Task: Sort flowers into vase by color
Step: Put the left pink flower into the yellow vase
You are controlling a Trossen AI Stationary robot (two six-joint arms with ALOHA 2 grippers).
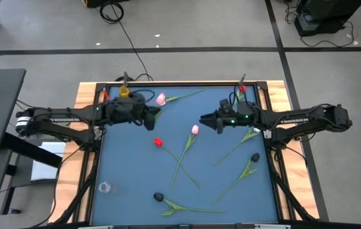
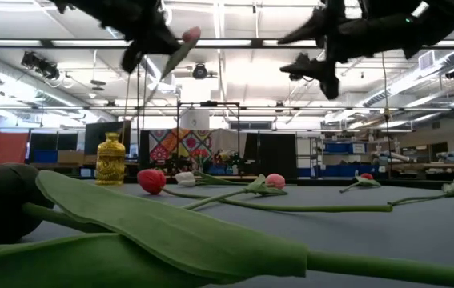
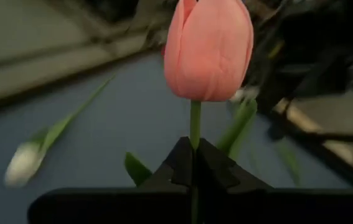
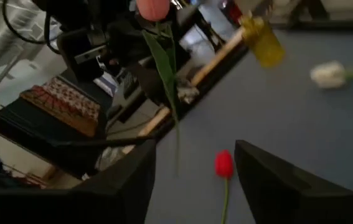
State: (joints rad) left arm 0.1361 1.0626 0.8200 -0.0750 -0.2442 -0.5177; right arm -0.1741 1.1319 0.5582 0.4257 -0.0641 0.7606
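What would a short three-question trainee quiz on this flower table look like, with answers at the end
1. True or false: the left gripper is shut on the stem of a pink artificial tulip.
2. Multiple choice: the right gripper is A) shut on a red tulip, B) open and holding nothing, C) shut on the vase.
3. Fill in: the small yellow vase stands at the blue table's far edge, nearer the ___ arm.

Key: 1 true. 2 B; the red artificial tulip lies on the table beyond its open fingers. 3 left.

Blue table bears scattered tulips, yellow vase.
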